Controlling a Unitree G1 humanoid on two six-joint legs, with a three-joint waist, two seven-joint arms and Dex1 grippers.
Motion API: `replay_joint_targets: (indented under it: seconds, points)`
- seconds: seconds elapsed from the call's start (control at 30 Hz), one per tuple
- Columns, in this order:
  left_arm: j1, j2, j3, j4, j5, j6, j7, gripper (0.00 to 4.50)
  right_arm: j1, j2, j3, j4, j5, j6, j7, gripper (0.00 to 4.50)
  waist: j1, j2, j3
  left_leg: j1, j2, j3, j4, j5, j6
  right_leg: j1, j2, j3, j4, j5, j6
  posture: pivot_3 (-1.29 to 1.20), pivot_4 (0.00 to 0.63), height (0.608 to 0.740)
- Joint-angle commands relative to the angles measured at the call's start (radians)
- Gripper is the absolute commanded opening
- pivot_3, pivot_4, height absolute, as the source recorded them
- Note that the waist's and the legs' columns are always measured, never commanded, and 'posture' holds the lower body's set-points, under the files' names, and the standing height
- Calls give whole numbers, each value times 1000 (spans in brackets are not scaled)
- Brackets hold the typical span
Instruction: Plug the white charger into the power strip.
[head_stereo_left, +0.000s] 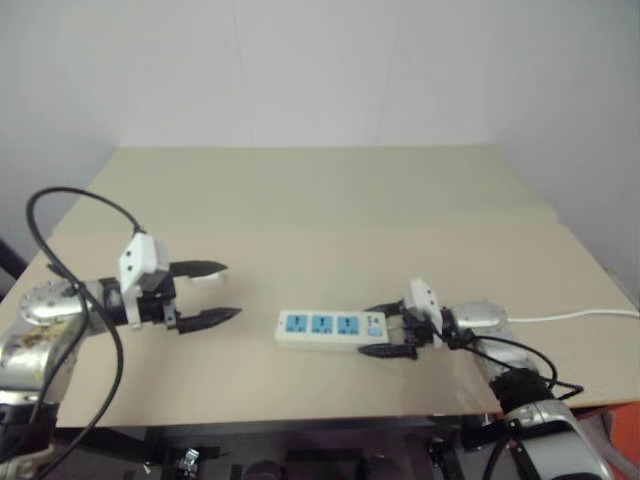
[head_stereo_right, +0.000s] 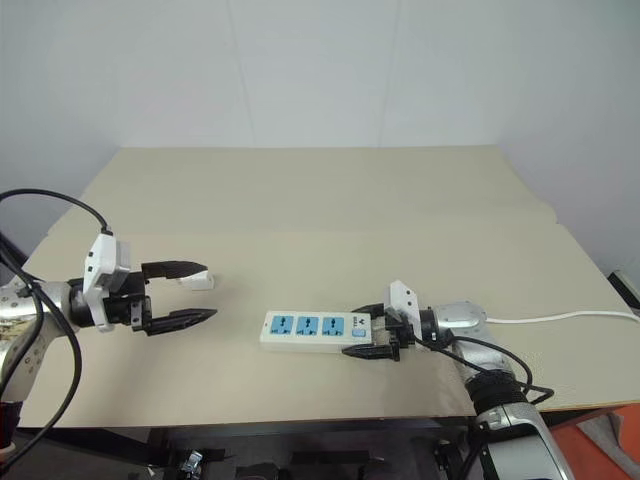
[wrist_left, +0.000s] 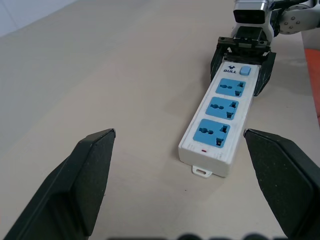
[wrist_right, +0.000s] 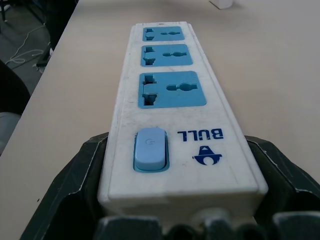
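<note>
Tan table (head_stereo_left: 330, 200), right claw (head_stereo_left: 396, 330) clasping power strip (head_stereo_left: 330, 327) near front edge, charger (head_stereo_right: 200, 281) seemingly beside left claw (head_stereo_left: 212, 292)

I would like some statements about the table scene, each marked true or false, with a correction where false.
1. The right gripper has its fingers on either side of the switch end of the power strip. True.
2. The white charger is already plugged into a socket. False: it lies on the table, by the left gripper's fingers; all three sockets are empty.
3. The left gripper is open. True.
4. The power strip has four blue sockets. False: it has three.
</note>
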Motion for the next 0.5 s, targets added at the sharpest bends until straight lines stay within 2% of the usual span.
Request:
replay_joint_targets:
  seconds: [0.03,0.17,0.3,0.43,0.5]
  points:
    - [-15,25,28,10,-2,-23,-11,4500,-18,27,2,14,-4,-46,-1,3422,-2,0,0,0,0,0,0,0,0,0,0,0,0,0,0,0,150,740]
    - [-40,46,20,51,6,-23,-22,4500,-9,52,7,52,-25,-88,-19,3422,-5,0,0,0,0,0,0,0,0,0,0,0,0,0,0,0,150,740]
    - [-143,125,-24,199,54,-13,-87,4500,-8,61,7,94,-39,-127,-22,3422,-5,0,0,1,0,0,0,0,0,0,1,0,1,0,0,0,150,740]
    - [-344,225,-176,396,200,3,-165,4500,-16,68,9,121,-45,-148,-20,3422,-5,-1,0,1,0,1,0,1,-1,1,1,0,1,0,0,0,150,740]
    - [-463,232,-263,495,288,-33,-204,4500,-18,74,12,130,-46,-156,-20,3422,-7,-1,0,2,0,4,0,1,-1,1,1,0,0,0,0,0,150,740]
